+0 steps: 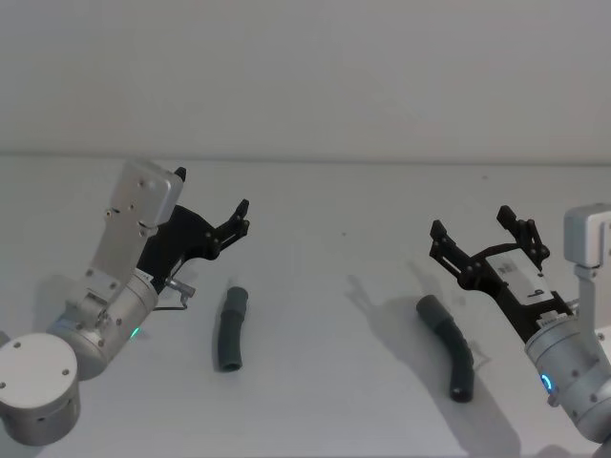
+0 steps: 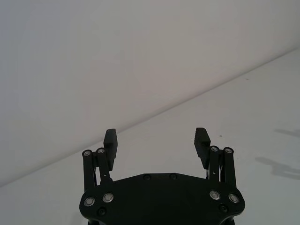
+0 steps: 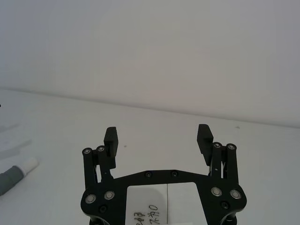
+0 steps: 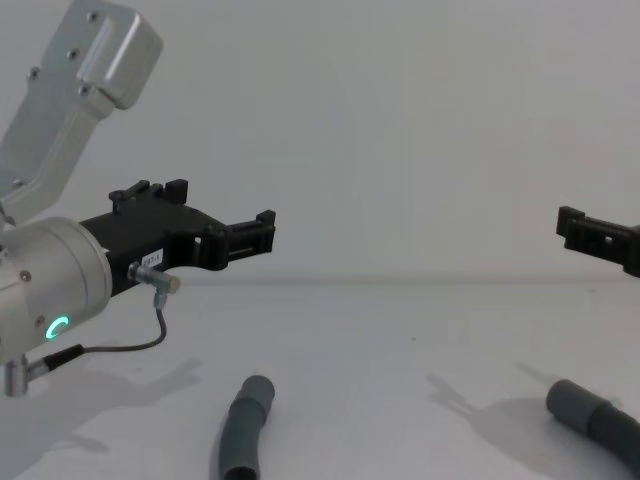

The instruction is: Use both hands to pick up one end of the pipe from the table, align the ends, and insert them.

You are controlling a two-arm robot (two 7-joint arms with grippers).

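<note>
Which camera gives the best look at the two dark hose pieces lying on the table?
The head view: the left hose piece and the right hose piece both lie whole on the table, apart. The chest view cuts both off at its edges. The right wrist view catches one white-tipped end.

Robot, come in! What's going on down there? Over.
Left end effector open, raised. Right end effector open, raised. Left pipe piece and right pipe piece flat on table, untouched. No obstacle between them.
</note>
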